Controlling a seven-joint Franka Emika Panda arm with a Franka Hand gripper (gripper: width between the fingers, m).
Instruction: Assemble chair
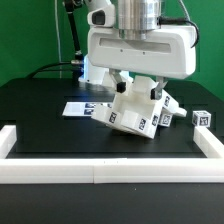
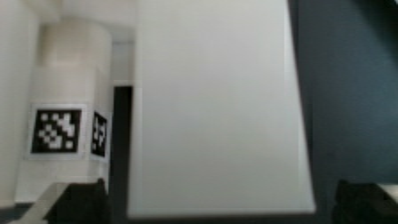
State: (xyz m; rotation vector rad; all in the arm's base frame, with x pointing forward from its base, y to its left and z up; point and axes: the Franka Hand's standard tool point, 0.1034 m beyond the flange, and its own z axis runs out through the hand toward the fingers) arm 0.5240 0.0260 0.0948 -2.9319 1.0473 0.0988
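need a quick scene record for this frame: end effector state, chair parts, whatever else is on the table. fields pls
end effector: open, fingertips wide apart on either side of the flat slab; contact unclear
chair parts: clustered mid-table beneath the end effector, front piece tilted, tags showing
small cube: alone, apart from the cluster, toward the exterior view's right
marker board: flat on the table, on the exterior view's left of the cluster
border rails: in a U shape on the tabletop, in front of the chair parts
table: black
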